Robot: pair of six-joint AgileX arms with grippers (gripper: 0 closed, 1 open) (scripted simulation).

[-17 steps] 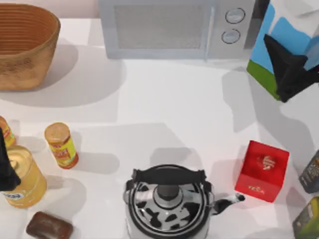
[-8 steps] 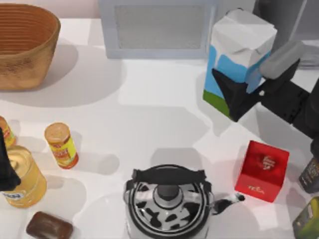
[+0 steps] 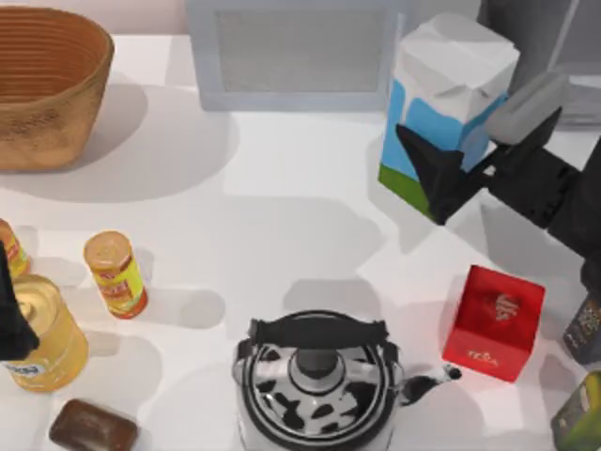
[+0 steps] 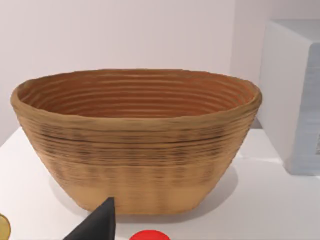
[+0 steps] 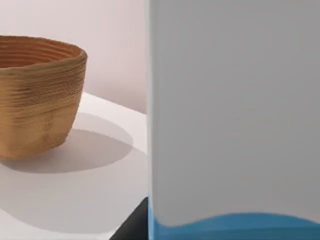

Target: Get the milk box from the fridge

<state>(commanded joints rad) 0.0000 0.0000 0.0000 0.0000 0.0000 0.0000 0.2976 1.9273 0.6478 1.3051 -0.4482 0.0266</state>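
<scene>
The milk box (image 3: 449, 99), a tall carton with a white gable top, blue sides and a green base, stands tilted in front of the microwave's right end. My right gripper (image 3: 439, 171) is shut on it low down, one black finger (image 3: 427, 174) lying across its near face. Close up in the right wrist view, the milk box (image 5: 235, 115) shows a white and blue face. The dark grey fridge (image 3: 563, 28) is at the back right corner. My left gripper (image 3: 9, 315) is parked at the table's left edge.
A light grey microwave (image 3: 300, 52) stands at the back and a wicker basket (image 3: 47, 85) at the back left. A cow-patterned kettle (image 3: 317, 381), a red tea box (image 3: 495, 322), yellow cans (image 3: 115, 273) and a brown bar (image 3: 92, 427) fill the front.
My right gripper has carried the milk box leftwards from the table's right edge to the front of the microwave's knobs, and the carton now stands more upright. The left arm has not moved.
</scene>
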